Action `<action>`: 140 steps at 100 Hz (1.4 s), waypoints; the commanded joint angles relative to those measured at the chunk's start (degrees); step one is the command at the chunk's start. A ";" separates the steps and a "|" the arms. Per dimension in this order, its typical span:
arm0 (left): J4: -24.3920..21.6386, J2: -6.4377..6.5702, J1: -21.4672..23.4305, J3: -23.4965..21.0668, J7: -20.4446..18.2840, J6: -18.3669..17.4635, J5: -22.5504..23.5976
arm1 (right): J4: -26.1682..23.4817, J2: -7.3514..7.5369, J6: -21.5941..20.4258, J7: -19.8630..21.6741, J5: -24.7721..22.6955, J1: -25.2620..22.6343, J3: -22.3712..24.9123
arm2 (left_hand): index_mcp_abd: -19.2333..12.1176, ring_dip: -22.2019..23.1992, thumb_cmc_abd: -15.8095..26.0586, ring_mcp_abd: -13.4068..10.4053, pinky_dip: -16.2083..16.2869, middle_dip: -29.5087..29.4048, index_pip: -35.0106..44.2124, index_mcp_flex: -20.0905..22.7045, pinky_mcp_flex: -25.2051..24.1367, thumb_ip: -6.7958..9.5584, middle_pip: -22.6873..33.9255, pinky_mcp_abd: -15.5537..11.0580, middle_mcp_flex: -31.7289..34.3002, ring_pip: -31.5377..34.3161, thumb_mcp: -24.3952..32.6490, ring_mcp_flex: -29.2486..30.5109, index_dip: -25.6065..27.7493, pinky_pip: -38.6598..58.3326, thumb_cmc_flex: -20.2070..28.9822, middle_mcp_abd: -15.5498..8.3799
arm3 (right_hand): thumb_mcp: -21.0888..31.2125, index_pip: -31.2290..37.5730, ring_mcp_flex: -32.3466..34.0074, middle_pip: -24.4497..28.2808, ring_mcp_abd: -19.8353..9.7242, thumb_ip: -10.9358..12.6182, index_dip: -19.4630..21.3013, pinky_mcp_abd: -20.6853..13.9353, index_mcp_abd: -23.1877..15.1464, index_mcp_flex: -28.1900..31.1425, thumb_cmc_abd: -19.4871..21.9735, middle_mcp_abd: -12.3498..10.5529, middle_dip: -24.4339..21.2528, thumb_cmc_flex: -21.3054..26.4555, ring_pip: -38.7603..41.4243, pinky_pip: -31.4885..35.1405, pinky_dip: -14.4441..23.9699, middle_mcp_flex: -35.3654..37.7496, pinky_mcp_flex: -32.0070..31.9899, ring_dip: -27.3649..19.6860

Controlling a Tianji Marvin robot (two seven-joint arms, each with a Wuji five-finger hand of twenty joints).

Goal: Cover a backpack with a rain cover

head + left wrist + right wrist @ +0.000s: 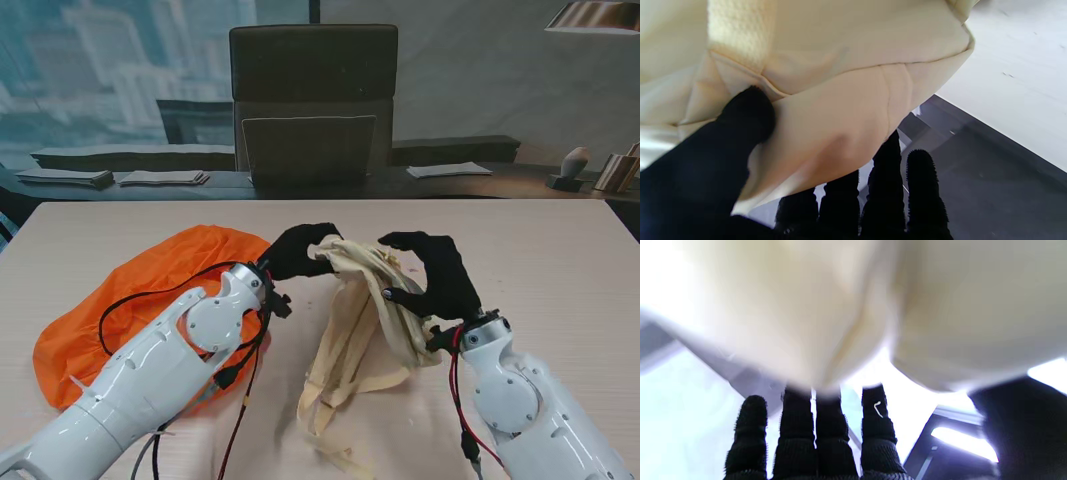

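At mid-counter [560,250], the cream backpack [365,310] hangs crumpled, the left hand [297,250] pinching its top fabric. The right hand [440,278] curls at its other side, not gripping. The orange rain cover [150,275] lies left of it.

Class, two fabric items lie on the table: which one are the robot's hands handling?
The cream backpack: the left hand pinches its top edge and the right hand curls over its other side. The orange rain cover lies bunched up, partly under the left arm.
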 commanded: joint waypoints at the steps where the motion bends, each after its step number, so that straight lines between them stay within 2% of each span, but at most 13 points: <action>1: -1.17 0.50 0.45 -1.52 0.00 1.07 -0.63 | 1.06 0.59 -0.93 -0.03 -1.00 0.42 0.68 | -0.53 1.47 9.96 0.68 1.61 3.07 18.38 5.80 0.04 8.54 5.86 1.21 3.93 1.94 7.55 1.23 7.60 2.58 3.39 -3.30 | 0.21 -1.41 -4.04 -2.66 -2.43 -0.80 -3.32 -2.40 1.36 -5.10 -2.51 -1.97 -1.50 -5.20 -3.81 -4.05 -1.23 -4.49 -2.95 -1.99; 6: -2.19 0.70 1.18 -2.90 0.04 2.78 -0.78 | 1.65 0.83 -1.34 -0.15 -2.36 0.71 1.32 | -0.31 1.61 10.10 0.88 1.68 3.24 18.35 5.62 -0.07 8.40 5.75 1.33 3.72 2.02 7.15 0.99 7.58 2.69 3.76 -3.04 | 0.78 -1.27 -6.19 -3.83 -3.48 -1.52 -7.78 -2.69 2.03 -9.23 -3.46 -2.58 -2.30 -8.27 -6.09 -6.79 -0.57 -8.04 -3.91 -3.14; 17: -4.23 0.88 2.88 -5.74 0.52 5.98 -1.41 | 2.61 1.17 -0.74 -0.04 -3.89 1.25 2.06 | -0.18 1.73 10.51 1.05 1.85 3.37 18.17 5.04 -0.20 7.89 5.28 1.09 2.94 1.97 6.06 0.45 7.68 2.98 4.70 -2.81 | 2.03 -3.19 -9.88 -7.36 -4.47 -2.00 -11.14 -3.13 3.90 -16.19 -4.88 -2.86 -3.99 -12.44 -12.04 -12.48 -1.89 -14.75 -4.63 -6.11; 34: -6.15 0.55 5.03 -8.45 1.64 9.01 -4.29 | 4.85 1.46 1.97 2.58 -2.21 2.79 1.52 | 0.55 1.66 10.36 1.30 1.87 3.50 18.01 4.86 -0.59 7.38 4.89 0.55 2.61 1.64 5.28 -0.20 7.81 2.95 6.07 -2.36 | 4.44 -11.92 -12.86 -13.17 -4.42 -2.79 -17.73 -4.35 6.74 -16.74 -7.74 -1.17 -7.07 -14.07 -18.24 -18.71 -2.94 -18.73 -4.79 -9.26; 47: -5.92 0.52 5.46 -8.86 1.68 8.65 -4.94 | 7.58 0.85 4.90 -0.36 -1.81 4.53 -0.68 | 0.55 1.48 10.17 0.76 1.78 3.64 17.99 4.87 -0.80 7.12 4.46 -0.52 2.25 1.29 5.04 -0.64 7.83 2.78 6.45 -2.79 | 5.82 -13.91 -12.13 -14.76 -2.96 -3.05 -17.28 -4.13 7.25 -16.77 -9.86 0.92 -7.64 -13.93 -18.67 -18.96 -2.83 -18.65 -3.33 -9.53; 70: -5.70 0.48 5.43 -8.53 1.00 7.47 -6.23 | 10.83 0.65 8.71 -1.80 -2.22 7.36 -4.26 | 0.55 1.09 9.89 0.32 1.70 3.48 17.98 4.87 -0.63 6.83 3.74 -1.57 2.28 0.78 4.98 -0.60 7.83 2.70 6.62 -3.11 | 7.91 -13.39 -11.23 -12.97 -2.74 -3.31 -13.95 -3.91 6.46 -16.64 -14.10 0.92 -6.67 -11.97 -18.04 -17.10 -3.01 -18.67 -1.78 -9.43; 100: -5.93 0.73 5.30 -8.04 -0.03 7.13 -6.18 | 3.72 2.01 12.98 9.88 1.48 6.19 -7.28 | 0.47 0.61 9.37 0.36 1.58 3.23 17.32 5.55 -0.49 6.61 3.29 -1.22 3.09 0.36 5.54 0.09 7.39 2.50 6.65 -2.97 | 6.99 -4.77 -6.68 -6.86 -0.47 -3.06 -8.95 -2.09 7.24 -16.11 -13.71 1.99 -4.33 -9.93 -16.03 -12.16 -5.43 -14.04 0.15 -8.42; 115: -6.94 0.77 6.00 -8.01 -0.53 6.47 -7.46 | 3.28 2.15 16.83 8.76 -2.53 7.63 -10.61 | 0.45 0.49 9.23 0.34 1.55 3.05 17.16 5.63 -0.36 6.55 3.01 -0.82 3.28 0.26 5.90 0.30 7.53 2.45 6.60 -2.99 | 4.53 1.07 2.21 -1.59 1.37 -1.56 -7.54 1.33 5.93 -9.33 -11.28 1.98 -1.62 -0.95 -7.67 -1.30 -4.48 -4.48 7.12 -4.24; 131: -8.00 1.10 6.35 -8.06 -1.46 5.76 -7.72 | 6.09 0.37 18.97 -1.16 -3.70 10.11 -14.94 | -0.23 0.11 9.37 -0.20 1.35 2.73 16.44 5.89 -0.50 6.18 2.48 -1.44 3.06 -0.30 5.71 0.24 7.40 2.06 6.38 -3.45 | 6.23 9.97 23.37 9.08 2.45 1.41 0.33 4.72 -3.30 16.14 -7.98 -0.85 2.61 13.15 16.08 15.92 4.64 21.31 22.64 4.72; 132: -8.03 1.12 6.35 -8.05 -1.57 5.72 -7.76 | 6.37 0.24 19.05 -1.99 -3.89 10.31 -15.22 | -0.31 0.09 9.40 -0.23 1.34 2.71 16.31 5.84 -0.51 6.16 2.44 -1.45 3.01 -0.32 5.68 0.22 7.36 2.05 6.37 -3.48 | 6.31 10.21 25.24 9.29 2.54 0.84 0.35 4.91 -3.84 18.23 -7.77 -0.98 2.61 14.08 17.19 16.92 5.04 23.51 24.15 4.81; 134: -8.05 1.16 6.34 -8.01 -1.74 5.61 -7.80 | 6.97 0.00 18.99 -3.39 -4.22 10.74 -15.71 | -0.45 0.07 9.35 -0.33 1.34 2.68 16.14 5.83 -0.48 6.13 2.43 -1.45 3.04 -0.33 5.61 0.29 7.32 2.06 6.31 -3.55 | 6.39 13.91 28.91 9.70 2.78 -4.46 -3.94 5.38 -5.84 21.28 -8.78 -1.05 2.00 16.84 19.64 18.91 5.45 27.94 27.21 4.57; 136: -8.04 1.19 6.34 -7.97 -1.83 5.49 -7.79 | 7.47 -0.21 18.86 -4.58 -4.46 11.12 -16.11 | -0.66 0.04 9.23 -0.38 1.37 2.58 15.92 5.88 -0.33 6.14 2.37 -1.43 3.11 -0.34 5.60 0.46 7.27 2.12 6.28 -3.62 | 5.82 18.73 31.70 10.28 3.08 -7.15 -7.03 5.70 -7.93 23.40 -9.72 -1.04 1.91 19.68 21.92 20.65 5.62 31.50 29.33 4.81; 140: -7.97 1.27 6.32 -7.92 -1.94 5.27 -7.57 | 8.26 -0.59 19.04 -6.64 -4.89 11.78 -16.83 | -1.49 -0.16 8.94 -0.56 1.38 2.26 14.78 6.30 -0.30 6.24 2.16 -1.42 3.33 -0.54 5.57 0.67 7.13 2.17 6.07 -3.74 | 6.84 23.56 37.30 12.51 3.56 -7.23 -7.09 6.72 -10.39 29.90 -9.47 -0.90 3.50 23.01 26.25 23.82 6.35 37.94 33.47 6.11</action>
